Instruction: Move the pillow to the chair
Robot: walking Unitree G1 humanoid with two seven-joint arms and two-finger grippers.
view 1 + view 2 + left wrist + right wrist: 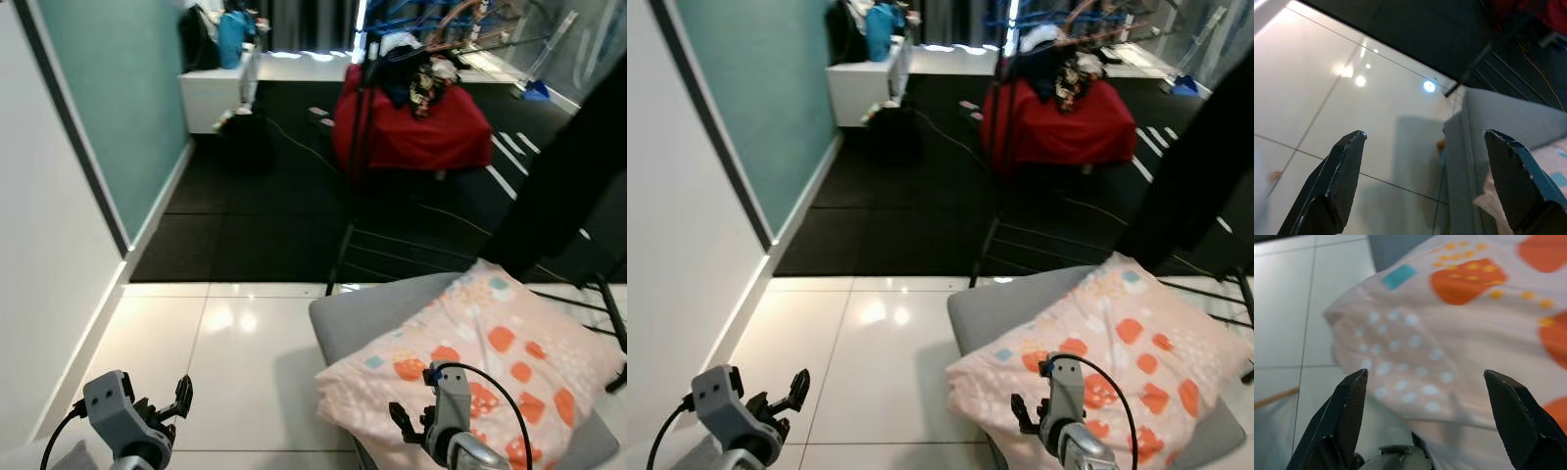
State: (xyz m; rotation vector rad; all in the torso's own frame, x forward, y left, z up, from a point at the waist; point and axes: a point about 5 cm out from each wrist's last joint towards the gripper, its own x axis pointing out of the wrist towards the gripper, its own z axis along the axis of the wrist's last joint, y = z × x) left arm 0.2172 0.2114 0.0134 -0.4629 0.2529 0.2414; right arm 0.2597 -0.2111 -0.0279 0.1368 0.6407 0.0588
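While the pink pillow (480,362) with orange and teal patches lies across the grey chair (362,313) seat, its near corner overhanging the front edge, the right hand (1425,418) hovers just above that corner with its fingers spread wide and nothing between them. Off to the robot's left, the left hand (1425,181) hangs over the glossy white tiled floor (225,343), fingers likewise spread and empty, with the chair's edge beside it. Beyond the tiles lies a dark mat (265,215), bounded on the left by a teal wall (118,88). Farther back sits a red-covered mound (421,122) with clothes heaped on top.
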